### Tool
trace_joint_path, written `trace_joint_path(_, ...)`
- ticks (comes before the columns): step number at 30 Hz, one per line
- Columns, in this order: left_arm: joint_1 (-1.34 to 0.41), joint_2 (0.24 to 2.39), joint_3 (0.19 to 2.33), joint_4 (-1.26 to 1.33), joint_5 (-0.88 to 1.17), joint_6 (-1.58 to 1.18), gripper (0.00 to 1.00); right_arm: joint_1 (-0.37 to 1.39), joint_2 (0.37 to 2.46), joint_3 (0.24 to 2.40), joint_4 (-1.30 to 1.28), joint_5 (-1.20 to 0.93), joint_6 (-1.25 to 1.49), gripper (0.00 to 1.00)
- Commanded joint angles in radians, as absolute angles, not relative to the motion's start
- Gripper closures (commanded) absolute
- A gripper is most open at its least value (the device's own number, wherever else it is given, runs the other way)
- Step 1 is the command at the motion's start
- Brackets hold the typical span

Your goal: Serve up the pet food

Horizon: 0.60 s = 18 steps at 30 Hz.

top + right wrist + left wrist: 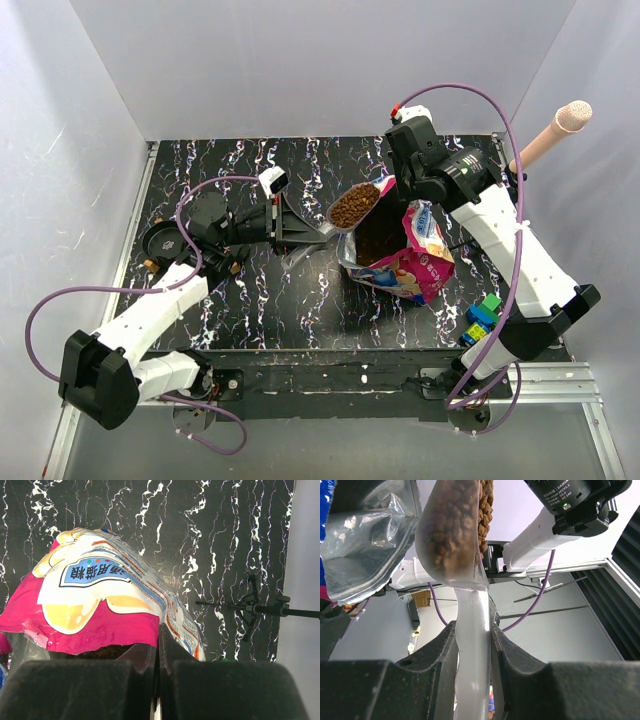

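Observation:
My left gripper (297,229) is shut on the handle of a clear plastic scoop (355,207) heaped with brown pet food kibble. The scoop hangs in the air just above and left of the open mouth of the magenta-and-blue bag (408,258). In the left wrist view the handle (472,645) stands clamped between my fingers, with the kibble-filled bowl (452,525) above. My right gripper (410,196) is shut on the bag's top edge. In the right wrist view (159,639) it pinches the magenta rim of the bag (100,595), and dark kibble (95,652) shows inside.
Colourful toy blocks (481,318) lie at the table's right edge by the right arm. A pink rod with a rounded tip (553,131) leans at the back right. A dark round thing (160,241) sits beside the left arm's wrist. The bag's silver lining (365,535) is near the scoop.

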<state>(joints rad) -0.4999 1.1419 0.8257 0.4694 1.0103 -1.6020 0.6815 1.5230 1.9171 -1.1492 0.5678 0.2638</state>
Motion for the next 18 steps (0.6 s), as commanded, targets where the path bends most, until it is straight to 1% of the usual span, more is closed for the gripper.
trace_joint_path(1, -0.483, 1.137, 0.868, 0.449, 0.973, -1.574, 1.00, 0.681, 1.431, 2.003, -0.957, 0.623, 0.285, 0.99)
trace_joint_path(18, -0.417, 1.177, 0.904, 0.477, 0.948, -1.608, 1.00, 0.681, 1.408, 1.970, -0.965, 0.607, 0.290, 0.99)
